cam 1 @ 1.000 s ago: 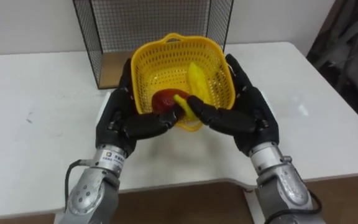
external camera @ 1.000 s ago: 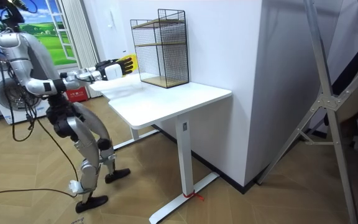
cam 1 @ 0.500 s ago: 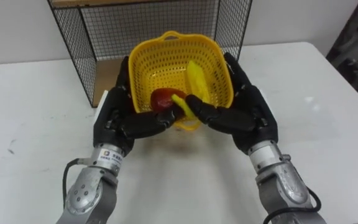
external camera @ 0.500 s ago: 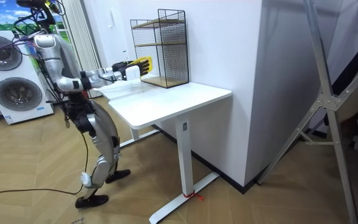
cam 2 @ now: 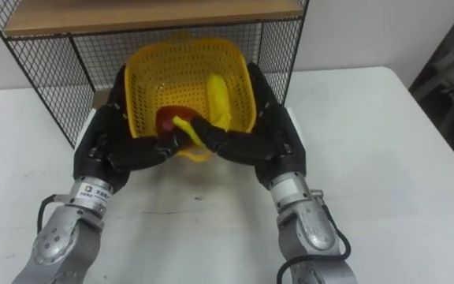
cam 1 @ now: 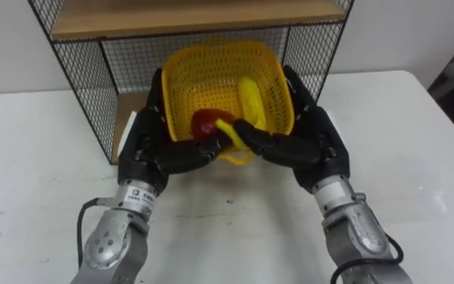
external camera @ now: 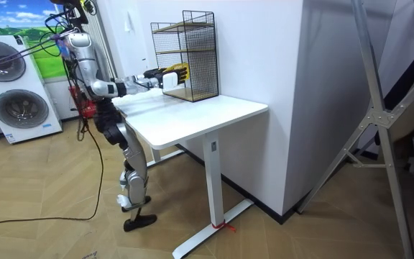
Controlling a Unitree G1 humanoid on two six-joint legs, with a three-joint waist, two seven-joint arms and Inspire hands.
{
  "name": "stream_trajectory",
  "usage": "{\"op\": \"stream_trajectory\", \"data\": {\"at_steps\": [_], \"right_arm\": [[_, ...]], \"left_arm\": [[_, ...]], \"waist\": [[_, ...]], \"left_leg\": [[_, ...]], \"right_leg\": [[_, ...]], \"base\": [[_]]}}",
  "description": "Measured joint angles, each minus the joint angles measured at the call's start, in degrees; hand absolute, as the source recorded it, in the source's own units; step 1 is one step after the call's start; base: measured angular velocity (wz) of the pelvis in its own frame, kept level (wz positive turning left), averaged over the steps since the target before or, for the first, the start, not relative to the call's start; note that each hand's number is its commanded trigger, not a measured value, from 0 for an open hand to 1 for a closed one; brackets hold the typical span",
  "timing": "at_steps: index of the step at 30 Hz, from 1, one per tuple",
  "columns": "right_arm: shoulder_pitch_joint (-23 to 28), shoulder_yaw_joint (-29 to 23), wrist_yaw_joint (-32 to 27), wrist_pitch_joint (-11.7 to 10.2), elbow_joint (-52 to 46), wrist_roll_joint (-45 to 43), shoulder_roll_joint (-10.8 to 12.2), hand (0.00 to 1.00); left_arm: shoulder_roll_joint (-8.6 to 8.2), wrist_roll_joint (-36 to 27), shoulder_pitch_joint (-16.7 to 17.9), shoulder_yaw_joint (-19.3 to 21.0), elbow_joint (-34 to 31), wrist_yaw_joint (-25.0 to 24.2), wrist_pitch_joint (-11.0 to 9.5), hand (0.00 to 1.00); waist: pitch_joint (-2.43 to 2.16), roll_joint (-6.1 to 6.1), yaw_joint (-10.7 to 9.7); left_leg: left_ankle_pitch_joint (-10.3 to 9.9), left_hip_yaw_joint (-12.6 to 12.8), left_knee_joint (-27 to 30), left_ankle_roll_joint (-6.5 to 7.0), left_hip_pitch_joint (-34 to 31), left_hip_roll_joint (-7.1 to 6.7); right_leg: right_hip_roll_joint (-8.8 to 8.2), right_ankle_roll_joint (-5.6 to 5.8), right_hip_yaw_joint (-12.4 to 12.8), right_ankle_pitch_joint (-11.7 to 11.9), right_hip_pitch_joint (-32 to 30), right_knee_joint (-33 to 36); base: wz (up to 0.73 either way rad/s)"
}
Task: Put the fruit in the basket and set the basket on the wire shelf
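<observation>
Standing at the edge of the white surface (cam 1: 30,166), I stretch both arms forward and cradle the yellow basket (cam 1: 211,75) between them. My left robot hand (cam 1: 150,146) lies along the basket's left side and my right robot hand (cam 1: 315,143) along its right side. On both robot hands the fingers run under the walls and the thumbs hook over the near rim, so each is clamped on the basket. The basket is held above the surface, tipped towards me. It is a perforated plastic tub with its far end between the mesh sides of the black wire shelf (cam 1: 77,79), below the shelf's wooden board (cam 1: 187,17). Inside lie a long yellow fruit (cam 1: 251,101) against the right wall and a red fruit (cam 1: 206,124) at the near rim, touching my thumbs. In the room view a washing machine (external camera: 20,79) stands behind me.
</observation>
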Motion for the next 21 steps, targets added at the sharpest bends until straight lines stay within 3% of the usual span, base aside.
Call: {"op": "stream_trajectory", "data": {"at_steps": [7,10,14,18,21], "right_arm": [[-4.15,0.0,-0.16,0.68,6.04,2.86,0.71,0.0],[-7.31,-0.53,-1.13,2.98,8.56,4.47,0.74,0.0],[-11.01,-0.89,-2.39,4.83,10.28,6.52,0.6,0.0],[-18.72,-1.11,-4.42,6.87,18.53,6.18,0.61,0.0],[-23.08,-1.31,-4.67,7.45,23.34,6.24,0.75,0.0]], "left_arm": [[-0.32,-0.05,-1.1,0.34,1.42,1.08,0.66,0.0],[-0.77,-0.03,-5.19,0.92,5.71,1.36,1.58,0.0],[-0.77,-0.02,-9.83,2.22,10.92,1.51,4.51,0.0],[-1.39,-0.2,-17.35,2.58,20.16,3.17,7.02,0.0],[-2.26,-0.22,-20.13,3.4,23.44,4.78,8.66,0.0]], "waist": [[0.08,-0.29,-0.14],[0.15,-0.28,0.25],[0.08,-0.2,0.76],[0.02,0.09,1.14],[0.08,0.19,1.3]], "left_leg": [[1.14,-0.14,-3.36,-0.15,3.25,0.03],[1.22,-0.25,-3.45,-0.25,3.64,0.27],[1.68,-0.15,-4.17,-0.4,3.84,0.91],[2.17,-0.21,-4.54,-0.34,3.76,0.82],[2.6,-0.24,-5.12,-0.4,3.85,0.76]], "right_leg": [[0.32,-0.1,-0.22,1.27,3.02,-2.95],[0.97,-0.11,0.02,2.01,3.73,-4.51],[1.81,-0.31,-0.29,3.83,5.33,-7.18],[1.37,-0.3,-0.88,4.09,5.25,-7.83],[1.32,-0.36,-0.94,4.18,5.25,-8.1]], "base": [[-0.01],[0.0],[-0.04],[0.04],[0.01]]}}
